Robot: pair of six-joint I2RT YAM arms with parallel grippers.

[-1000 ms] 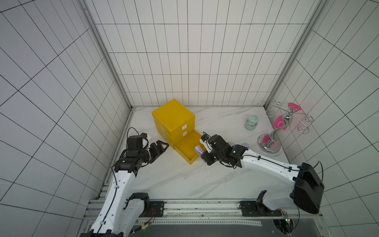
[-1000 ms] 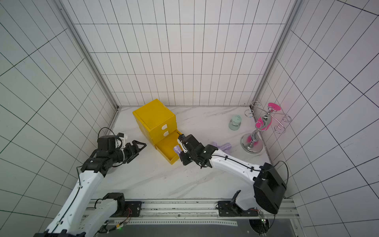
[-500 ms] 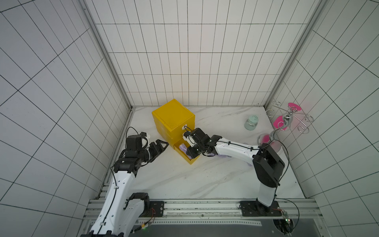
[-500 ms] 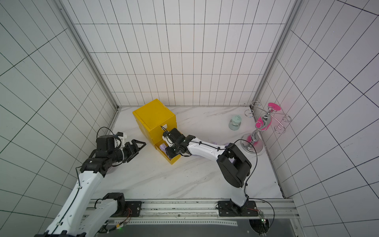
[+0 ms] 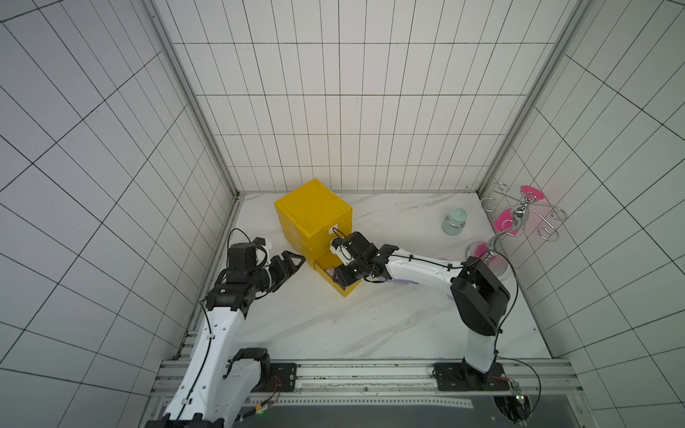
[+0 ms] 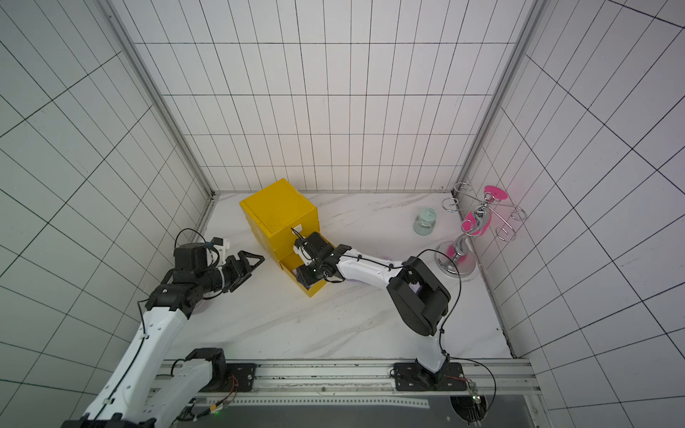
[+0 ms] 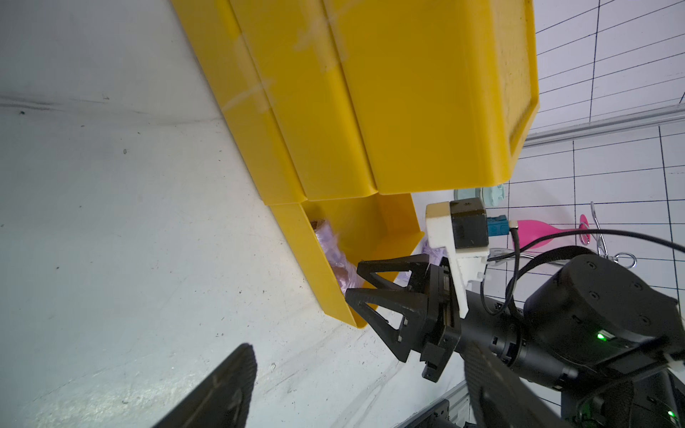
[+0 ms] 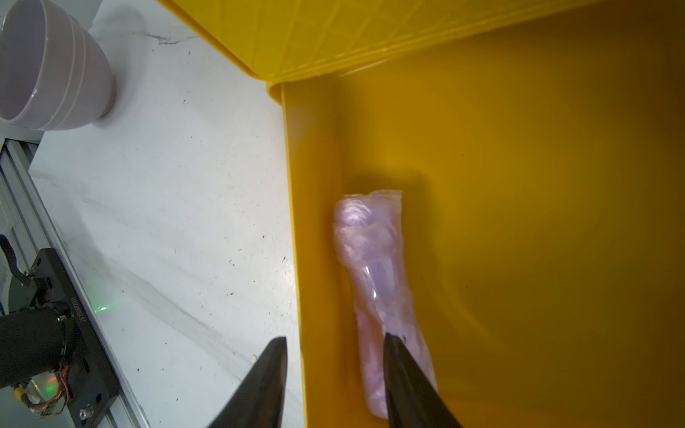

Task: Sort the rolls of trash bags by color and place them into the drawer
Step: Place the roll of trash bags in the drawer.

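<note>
The yellow drawer unit (image 5: 313, 211) (image 6: 278, 211) stands at the back left, its bottom drawer (image 5: 346, 291) (image 8: 311, 222) pulled out. One lilac roll of trash bags (image 8: 374, 266) (image 7: 333, 252) lies on the drawer floor along a side wall. My right gripper (image 8: 333, 337) (image 5: 343, 276) (image 7: 352, 279) hovers open over that wall, one finger above the table and the other above the roll's end. More lilac rolls (image 5: 404, 292) (image 7: 433, 252) lie on the table behind the right arm, mostly hidden. Left of the unit, my left gripper (image 5: 296, 264) (image 6: 257, 261) (image 7: 359, 355) hangs open and empty.
A pale green jar (image 5: 454, 222) (image 6: 424, 222) stands at the back right, next to a chrome wire stand with pink pieces (image 5: 519, 215). A pale ribbed cup (image 8: 55, 66) lies on the table near the left arm. The metal rail (image 5: 352, 374) runs along the front edge.
My right gripper carried a lilac roll from the drawer's front corner to over the open drawer, then opened; the roll now lies in the drawer. The left arm has hardly moved.
</note>
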